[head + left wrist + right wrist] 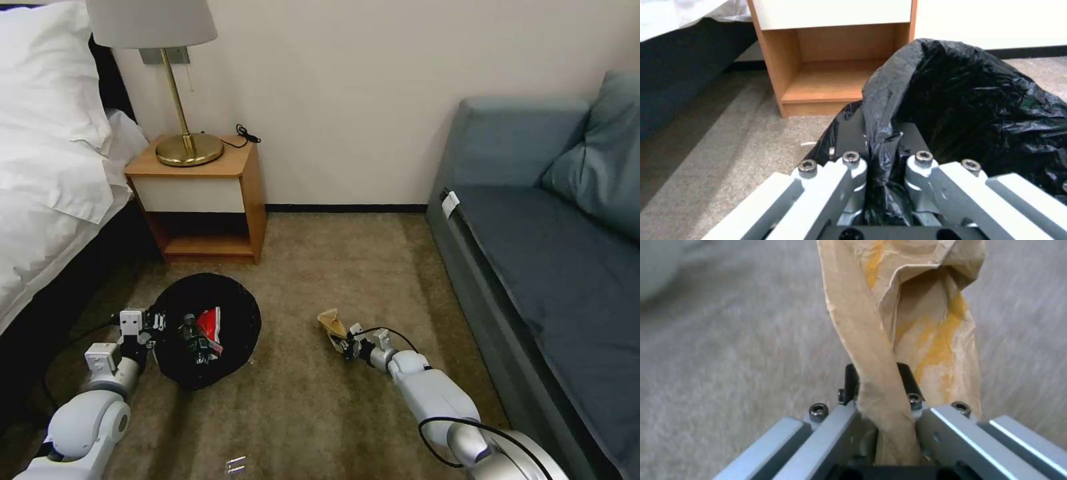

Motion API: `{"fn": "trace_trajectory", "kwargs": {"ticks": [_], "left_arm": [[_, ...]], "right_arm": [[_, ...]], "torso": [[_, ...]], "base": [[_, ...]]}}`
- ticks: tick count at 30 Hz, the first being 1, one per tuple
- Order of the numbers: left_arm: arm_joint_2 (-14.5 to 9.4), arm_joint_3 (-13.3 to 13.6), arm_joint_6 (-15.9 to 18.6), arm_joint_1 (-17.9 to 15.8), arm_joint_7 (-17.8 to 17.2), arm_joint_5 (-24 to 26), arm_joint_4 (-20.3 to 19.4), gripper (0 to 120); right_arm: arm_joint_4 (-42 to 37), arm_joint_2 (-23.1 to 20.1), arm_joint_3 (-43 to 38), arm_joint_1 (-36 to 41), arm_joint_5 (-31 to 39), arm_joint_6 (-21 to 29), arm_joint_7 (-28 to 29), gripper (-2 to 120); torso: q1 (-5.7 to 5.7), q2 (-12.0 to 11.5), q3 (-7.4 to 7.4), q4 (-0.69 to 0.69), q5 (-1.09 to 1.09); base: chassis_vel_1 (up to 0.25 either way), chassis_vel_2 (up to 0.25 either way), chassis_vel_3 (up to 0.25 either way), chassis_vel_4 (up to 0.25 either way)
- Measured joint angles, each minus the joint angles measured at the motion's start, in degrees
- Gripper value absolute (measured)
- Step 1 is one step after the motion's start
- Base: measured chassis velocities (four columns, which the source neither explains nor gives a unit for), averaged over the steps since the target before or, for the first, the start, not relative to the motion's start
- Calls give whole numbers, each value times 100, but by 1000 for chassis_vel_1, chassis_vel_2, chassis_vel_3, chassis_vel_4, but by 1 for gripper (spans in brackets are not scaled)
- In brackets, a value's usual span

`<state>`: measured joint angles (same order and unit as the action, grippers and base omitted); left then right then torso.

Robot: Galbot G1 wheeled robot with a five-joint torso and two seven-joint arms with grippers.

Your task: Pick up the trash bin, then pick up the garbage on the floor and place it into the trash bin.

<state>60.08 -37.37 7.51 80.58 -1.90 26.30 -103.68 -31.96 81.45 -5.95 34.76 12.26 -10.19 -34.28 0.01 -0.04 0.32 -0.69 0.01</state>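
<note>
Brown carpet (320, 280) lies open between the bed (47, 200) and nightstand (207, 200) on the left and the grey sofa (533, 267) on the right, with a small clear, shiny item on the floor between the two arms. The trash bin (207, 330), lined in black, sits near the nightstand's front with its mouth facing up; a red-and-white wrapper (210, 325) and a small bottle (195, 340) lie inside. The left tool (152, 328) is clenched on the bin's bagged rim at its bed side. The right tool (345, 345) pinches crumpled brown paper (331, 323), well apart from the bin; its long axis runs straight out from the fingers (902, 373).
</note>
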Motion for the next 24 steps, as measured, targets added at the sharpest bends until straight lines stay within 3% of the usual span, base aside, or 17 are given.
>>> {"fn": "trace_trajectory", "kwargs": {"ticks": [14, 22, 24], "left_arm": [[123, 413, 43, -385, -103, -7, 136, 6], [230, 581, 33, -518, -99, -76, 313, 6], [226, 615, 31, -617, -101, -67, 341, 6]], "right_arm": [[-1243, -318, -136, 80, 169, -577, -380, 0], [-2310, -391, 91, 135, 654, -303, -641, 0], [-2874, -448, 342, 220, 1062, -110, -703, 0]], "torso": [[0, 0, 0, -1, -1], [0, 0, 0, 0, 0], [0, 0, 0, -1, -1]], "base": [[0, 0, 0, 0], [0, 0, 0, 0], [0, 0, 0, 0]]}}
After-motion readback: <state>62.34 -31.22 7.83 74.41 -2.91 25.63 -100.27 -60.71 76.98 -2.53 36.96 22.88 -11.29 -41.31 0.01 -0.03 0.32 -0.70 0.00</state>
